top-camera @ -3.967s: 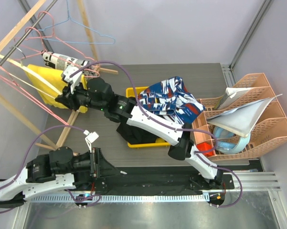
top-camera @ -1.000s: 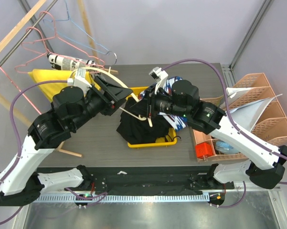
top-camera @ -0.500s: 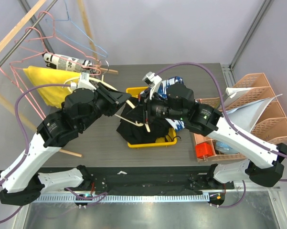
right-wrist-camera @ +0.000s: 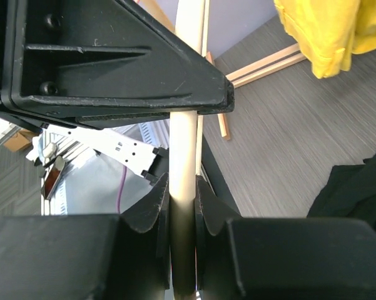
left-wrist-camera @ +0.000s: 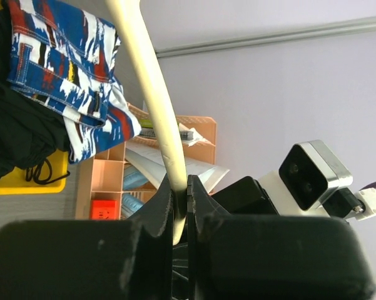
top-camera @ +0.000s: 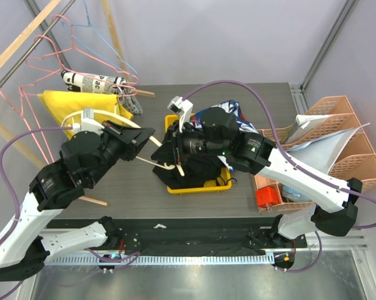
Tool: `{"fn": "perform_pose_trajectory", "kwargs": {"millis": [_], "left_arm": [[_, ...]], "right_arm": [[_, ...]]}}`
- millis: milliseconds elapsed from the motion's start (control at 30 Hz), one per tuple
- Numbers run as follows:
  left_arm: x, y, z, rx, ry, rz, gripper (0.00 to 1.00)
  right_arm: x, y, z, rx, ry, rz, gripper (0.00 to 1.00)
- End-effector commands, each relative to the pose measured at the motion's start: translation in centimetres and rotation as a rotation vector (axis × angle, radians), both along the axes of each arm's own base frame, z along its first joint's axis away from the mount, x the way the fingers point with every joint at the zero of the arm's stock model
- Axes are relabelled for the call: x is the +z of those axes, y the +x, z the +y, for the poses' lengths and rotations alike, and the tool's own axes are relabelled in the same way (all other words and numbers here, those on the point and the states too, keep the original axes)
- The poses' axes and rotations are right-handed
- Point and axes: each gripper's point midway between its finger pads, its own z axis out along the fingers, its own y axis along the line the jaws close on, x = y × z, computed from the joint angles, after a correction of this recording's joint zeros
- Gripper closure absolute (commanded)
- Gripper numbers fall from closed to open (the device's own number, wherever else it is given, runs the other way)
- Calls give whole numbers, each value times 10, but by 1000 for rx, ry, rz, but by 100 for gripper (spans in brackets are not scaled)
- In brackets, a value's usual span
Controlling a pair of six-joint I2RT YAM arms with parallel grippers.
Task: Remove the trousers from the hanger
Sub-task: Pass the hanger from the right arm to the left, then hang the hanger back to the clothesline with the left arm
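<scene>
Now both grippers clamp the cream hanger (left-wrist-camera: pixel 153 81): left gripper (left-wrist-camera: pixel 180 187) squeezed tight on it, right gripper (right-wrist-camera: pixel 182 187) pinching it too. Black trousers (top-camera: pixel 194 172) sit bunched in the yellow tray (top-camera: pixel 200 189).

Both arms, left arm (top-camera: pixel 31 209) and right arm (top-camera: pixel 300 172), have white shells on the long links and bulky black housings at the joints. A purple cable (top-camera: pixel 225 82) loops along each. The left gripper (left-wrist-camera: pixel 180 181) is matt black, finely scuffed. Round screws (right-wrist-camera: pixel 50 21) dot its flat side. A grey-white wrist camera (left-wrist-camera: pixel 313 175) shows two dark lenses.
</scene>
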Motion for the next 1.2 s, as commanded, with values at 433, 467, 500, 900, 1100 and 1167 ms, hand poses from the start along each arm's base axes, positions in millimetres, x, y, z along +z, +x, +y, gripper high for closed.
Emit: {"fn": "perform_pose_trajectory", "kwargs": {"millis": [433, 467, 500, 900, 1100, 1167], "left_arm": [[47, 44, 44, 359, -180, -175, 100], [46, 50, 52, 404, -174, -186, 100], [51, 53, 57, 428, -166, -212, 100], [70, 110, 120, 586, -395, -288, 100], [89, 135, 137, 526, -548, -349, 100], [95, 139, 131, 488, -511, -362, 100]], "right_arm": [[76, 38, -100, -434, 26, -153, 0], [76, 38, -105, -450, 21, -151, 0], [74, 38, -114, -472, 7, -148, 0], [53, 34, -131, -500, -82, -115, 0], [46, 38, -125, -489, -115, -118, 0], [44, 38, -123, -482, -123, -116, 0]]}}
